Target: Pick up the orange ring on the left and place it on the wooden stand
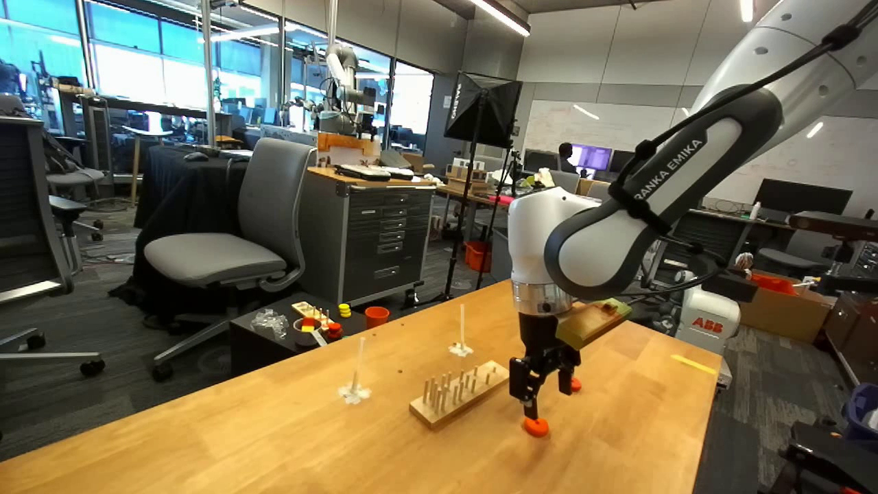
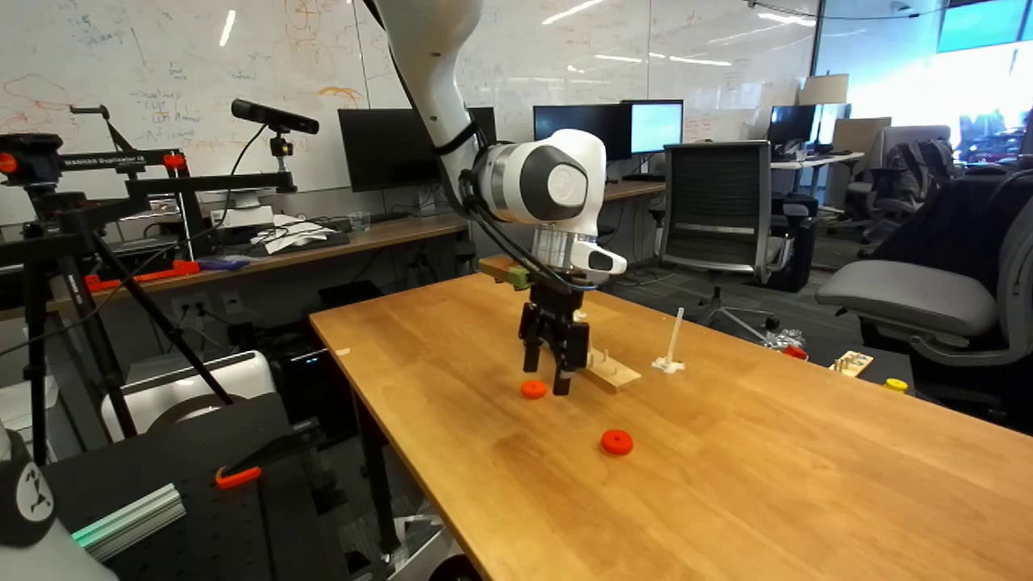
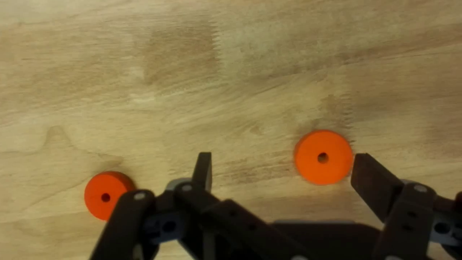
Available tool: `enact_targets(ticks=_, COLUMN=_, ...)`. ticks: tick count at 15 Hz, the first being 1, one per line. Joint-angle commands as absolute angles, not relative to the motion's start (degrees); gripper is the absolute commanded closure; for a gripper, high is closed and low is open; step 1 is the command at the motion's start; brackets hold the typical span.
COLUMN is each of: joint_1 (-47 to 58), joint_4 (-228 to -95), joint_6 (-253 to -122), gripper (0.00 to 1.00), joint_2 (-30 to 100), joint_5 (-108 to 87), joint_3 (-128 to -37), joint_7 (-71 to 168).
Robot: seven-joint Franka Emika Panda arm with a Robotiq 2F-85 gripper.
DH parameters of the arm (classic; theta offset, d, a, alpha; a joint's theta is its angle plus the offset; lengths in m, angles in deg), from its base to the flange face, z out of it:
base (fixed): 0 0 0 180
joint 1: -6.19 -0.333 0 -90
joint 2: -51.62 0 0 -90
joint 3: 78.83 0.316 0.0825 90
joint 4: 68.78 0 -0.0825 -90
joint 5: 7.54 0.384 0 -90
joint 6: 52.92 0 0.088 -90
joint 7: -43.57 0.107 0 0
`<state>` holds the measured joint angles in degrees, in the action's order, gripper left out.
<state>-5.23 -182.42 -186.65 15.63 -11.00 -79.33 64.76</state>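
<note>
Target orange ring (image 1: 536, 429) lies flat near the wooden stand (image 1: 464, 402), apart from it; gripper (image 3: 283, 159) spread wide, nothing held, ring off-centre between its tips, likely best to centre the gap over it before descending and squeezing.

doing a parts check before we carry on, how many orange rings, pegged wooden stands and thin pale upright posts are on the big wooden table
Orange rings: 2
Pegged wooden stand: 1
Thin pale upright posts: 2
Total: 5
</note>
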Motion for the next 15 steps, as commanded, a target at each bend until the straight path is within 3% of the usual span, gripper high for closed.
enact_targets(ticks=1, joint_1=-4.4, joint_4=-182.6, joint_6=-188.9, gripper=0.0, joint_2=15.3, joint_5=-9.9, joint_3=-78.2, joint_7=61.9)
enact_targets(ticks=15, joint_1=-5.4, joint_4=-184.1, joint_6=-192.7, gripper=0.0, joint_2=14.0, joint_5=-10.2, joint_3=-77.4, joint_7=59.9)
